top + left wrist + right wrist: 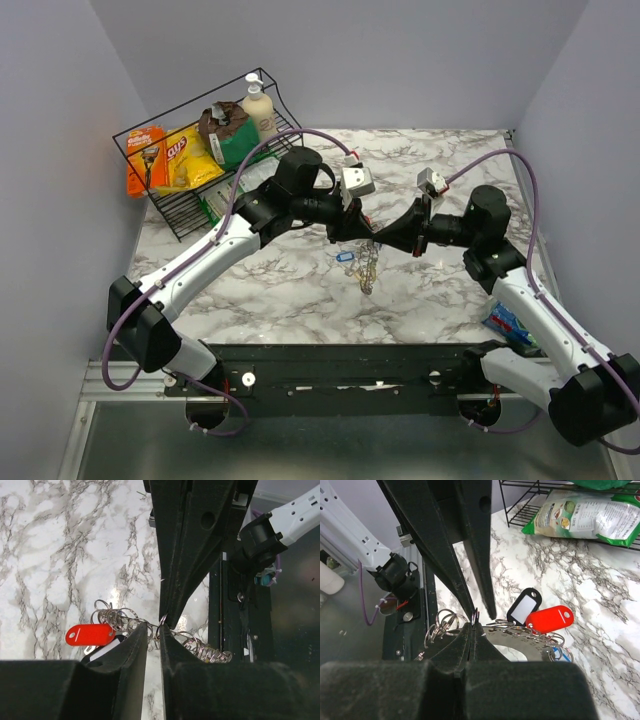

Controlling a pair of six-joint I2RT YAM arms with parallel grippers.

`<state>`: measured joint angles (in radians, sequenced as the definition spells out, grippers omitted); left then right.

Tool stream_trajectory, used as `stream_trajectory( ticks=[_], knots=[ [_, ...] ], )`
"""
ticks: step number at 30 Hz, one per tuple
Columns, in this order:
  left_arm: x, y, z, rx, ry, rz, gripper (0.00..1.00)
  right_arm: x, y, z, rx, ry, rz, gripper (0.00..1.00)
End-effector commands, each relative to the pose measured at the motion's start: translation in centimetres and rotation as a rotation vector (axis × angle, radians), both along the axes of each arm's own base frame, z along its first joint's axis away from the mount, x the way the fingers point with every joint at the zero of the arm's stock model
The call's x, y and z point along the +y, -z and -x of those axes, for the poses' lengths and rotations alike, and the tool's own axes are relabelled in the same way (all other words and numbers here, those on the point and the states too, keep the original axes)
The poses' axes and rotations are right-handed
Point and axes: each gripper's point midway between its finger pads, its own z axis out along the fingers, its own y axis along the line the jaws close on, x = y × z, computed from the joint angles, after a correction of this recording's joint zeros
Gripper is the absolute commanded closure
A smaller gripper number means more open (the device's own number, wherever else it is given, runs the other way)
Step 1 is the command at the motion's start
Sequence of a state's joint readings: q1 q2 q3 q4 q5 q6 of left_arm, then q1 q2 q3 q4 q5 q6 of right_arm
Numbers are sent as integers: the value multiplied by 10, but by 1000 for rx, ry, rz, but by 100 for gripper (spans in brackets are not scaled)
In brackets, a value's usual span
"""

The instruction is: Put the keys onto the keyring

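Observation:
Both grippers meet above the middle of the marble table, over a hanging bunch of keys (pixel 365 268). My right gripper (pixel 472 626) is shut on a small silver keyring (pixel 474 614) at its tips. My left gripper (pixel 154 630) straddles that same ring (pixel 159 630) with its jaws a narrow gap apart, marble showing between them. Beside the ring hang a red-headed key (pixel 550 619), a black one with a white label (pixel 524 606) and several loose silver rings (pixel 112 615) on a grey numbered plate (pixel 520 640). A blue head (pixel 345 256) shows from above.
A black wire basket (pixel 190 215) with snack bags and a bottle stands at the back left. A green bag (pixel 590 515) lies by its foot. A blue packet (pixel 510 325) lies near the right arm's base. The table's near edge carries a black rail (pixel 340 380).

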<state>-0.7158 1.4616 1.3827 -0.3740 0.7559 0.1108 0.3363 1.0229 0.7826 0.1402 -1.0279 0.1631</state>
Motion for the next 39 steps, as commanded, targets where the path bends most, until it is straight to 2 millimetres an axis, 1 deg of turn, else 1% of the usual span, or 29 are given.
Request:
stream_trajectory(
  ticks=[1,2,6,7,8,9,10,11,12,13,14,15,16,18,19,21,23,24,25,26,27,28,30,32,33,35,36,37,39],
  knots=[
    [-4,-6,11,22,76,17,96,-1,-23,4,-92,-4,-31,99],
    [-5,-7,11,21,75,17,100,-2,-24,4,-94,-1,-32,99],
    [-3,-2,8,14,44,3,100,-3,-25,1,-95,26,-33,99],
    [-3,-5,7,-4,39,14,100,-4,-26,-2,-96,46,-34,98],
    [-2,0,5,0,18,7,100,-5,-27,-4,-96,60,-35,91],
    [-1,0,4,-9,10,13,100,-6,-26,-5,-97,76,-35,76],
    [-1,-7,4,-36,4,37,100,-8,-31,-5,-111,97,-44,68],
    [0,-1,3,-34,-12,33,100,-9,-33,-5,-124,113,-55,59],
    [1,-2,2,-45,-17,40,100,-11,-36,-5,-128,136,-66,42],
    [2,-9,2,-75,-24,64,100,-15,-45,-4,-154,164,-84,35],
    [3,-2,2,-72,-32,60,100,-16,-47,-5,-165,184,-93,27],
    [4,-4,0,-85,-44,66,100,-19,-51,-5,-175,207,-101,14],
    [5,-9,0,-111,-49,84,100,-22,-55,-8,-182,240,-111,10],
    [7,-4,-1,-123,-63,83,100,-27,-61,-7,-202,276,-126,4],
    [8,-10,-1,-153,-66,102,100,-29,-63,-9,-209,298,-129,1],
    [11,-5,0,-170,-77,97,100,-31,-64,-9,-213,313,-134,0],
    [16,-13,-3,-238,-106,117,100,-31,-62,-10,-204,316,-132,0],
    [18,-5,-3,-251,-114,110,100,-31,-59,-11,-199,316,-129,0],
    [20,-13,-2,-299,-127,130,100,-31,-56,-12,-189,323,-127,0],
    [22,-14,-2,-344,-127,132,100,-30,-54,-13,-184,320,-124,0],
    [24,-6,-1,-364,-128,126,100,-30,-52,-14,-176,321,-122,0],
    [26,-15,2,-420,-128,155,100,-30,-50,-14,-174,321,-119,0],
    [30,-9,5,-484,-119,153,100,-30,-49,-15,-173,318,-118,0],
    [33,-16,8,-544,-133,175,100,-29,-48,-15,-170,312,-116,0],
    [35,-11,9,-576,-124,164,100,-28,-47,-14,-172,308,-115,0],
    [36,-15,16,-626,-103,179,100,-26,-45,-12,-172,285,-109,0],
    [37,-10,17,-639,-104,171,100,-26,-45,-12,-174,280,-110,0],
    [39,-15,19,-683,-97,179,100,-25,-45,-11,-173,268,-109,0],
    [39,-10,23,-710,-91,176,100,-22,-45,-7,-180,236,-110,0]
  ],
)
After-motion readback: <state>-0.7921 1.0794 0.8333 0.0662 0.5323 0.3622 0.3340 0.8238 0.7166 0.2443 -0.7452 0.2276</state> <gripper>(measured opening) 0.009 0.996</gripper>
